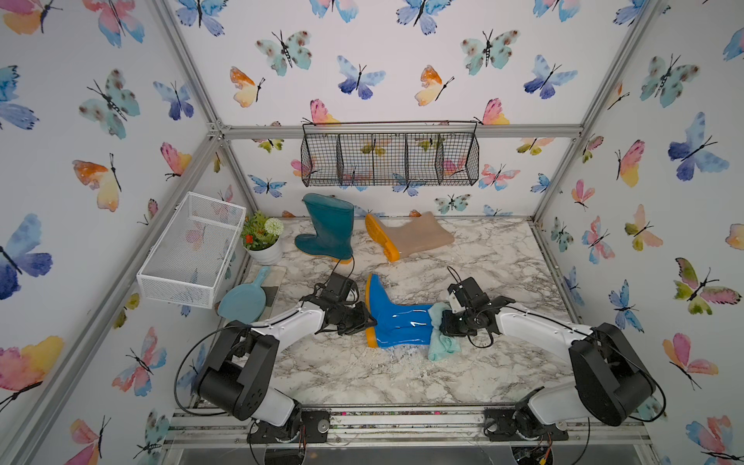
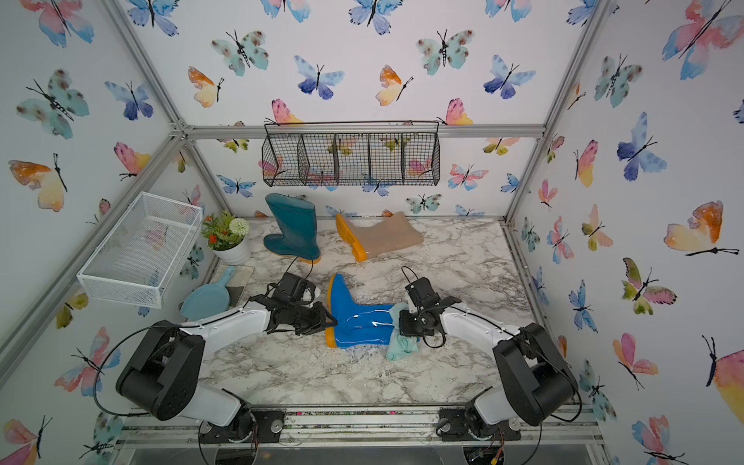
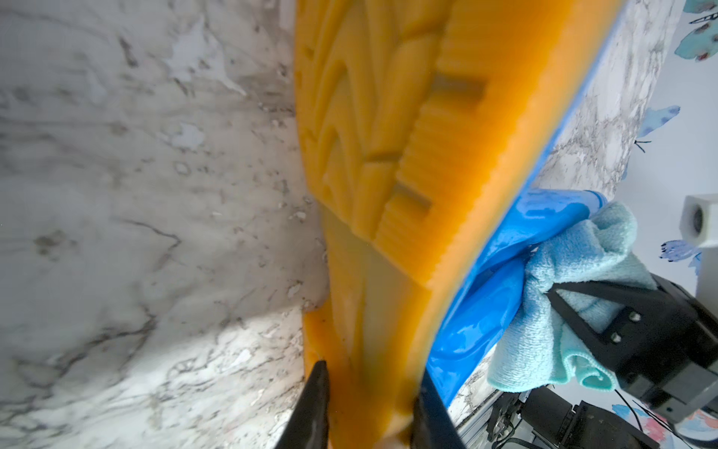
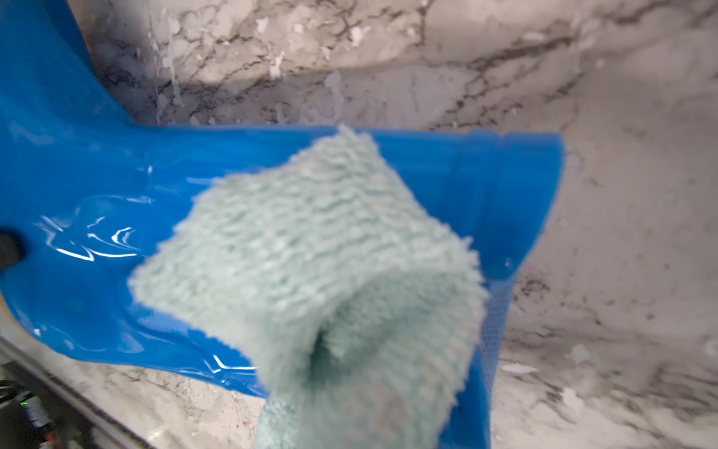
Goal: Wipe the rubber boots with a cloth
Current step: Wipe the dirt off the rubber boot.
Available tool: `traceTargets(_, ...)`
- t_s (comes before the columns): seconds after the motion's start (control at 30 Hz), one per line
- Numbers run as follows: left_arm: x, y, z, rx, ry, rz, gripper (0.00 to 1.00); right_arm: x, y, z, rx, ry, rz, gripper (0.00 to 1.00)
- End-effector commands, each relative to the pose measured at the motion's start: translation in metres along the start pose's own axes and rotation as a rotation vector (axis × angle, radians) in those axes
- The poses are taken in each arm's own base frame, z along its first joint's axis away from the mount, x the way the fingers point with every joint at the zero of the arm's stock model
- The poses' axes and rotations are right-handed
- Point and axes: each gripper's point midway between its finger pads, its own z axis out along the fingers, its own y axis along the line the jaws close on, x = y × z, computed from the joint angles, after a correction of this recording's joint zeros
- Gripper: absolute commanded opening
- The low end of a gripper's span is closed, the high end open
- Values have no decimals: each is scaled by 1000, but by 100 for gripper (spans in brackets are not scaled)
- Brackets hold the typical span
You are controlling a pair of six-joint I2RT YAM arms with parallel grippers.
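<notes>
Blue boot (image 1: 396, 322) lies on its side, mid-front of the bench (image 1: 503, 257), sole toward the left arm, shaft opening toward the right arm. Teal boot (image 1: 326, 225) upright at the back. Beige boot (image 1: 414, 237) on its side near it, not touching. No gripper on either.

Handling, as judged: glossy rubber, light, slick. Shaft walls look soft enough to dent. Likely to skate on the marble under a wipe. The stiff orange sole (image 3: 408, 155) is the sound place to hold. Cloth (image 4: 311, 252) is soft, fuzzy, limp. It bunches, so best pinched by a fold.

Left gripper (image 3: 373, 408): jaws part-way apart, clamped across the heel end of the sole, bracing the boot.

Right gripper (image 1: 443, 322): nipped nearly closed on a bunch of cloth. Cloth pressed on the shaft near the opening, loose end trailing onto the bench.
</notes>
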Motion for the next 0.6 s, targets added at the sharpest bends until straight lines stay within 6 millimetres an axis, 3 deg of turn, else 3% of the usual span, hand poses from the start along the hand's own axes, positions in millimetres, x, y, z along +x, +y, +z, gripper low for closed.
traceTargets(0.0, 3, -7, -4, 21, 66, -28, 0, -7, 59, 7, 19, -59, -213, 2)
traceTargets(0.13, 1, -17, -4, 63, 95, -37, 0, 20, 133, 38, 14, -43, -493, 3)
traceTargets(0.2, 0, -20, -5, 82, 101, -42, 0, 29, 142, 51, 41, -40, -544, 2)
traceTargets(0.3, 0, -20, -7, 107, 117, -56, 0, 32, 120, 54, 96, -79, -496, 2)
traceTargets(0.37, 0, -19, -9, 128, 129, -68, 0, 28, 90, 42, 174, -137, -436, 3)
traceTargets(0.5, -1, -13, -15, 176, 149, -103, 0, 19, 10, 9, 311, -214, -219, 2)
traceTargets(0.57, -2, -12, -17, 181, 161, -102, 0, 16, -17, -6, 325, -259, -146, 3)
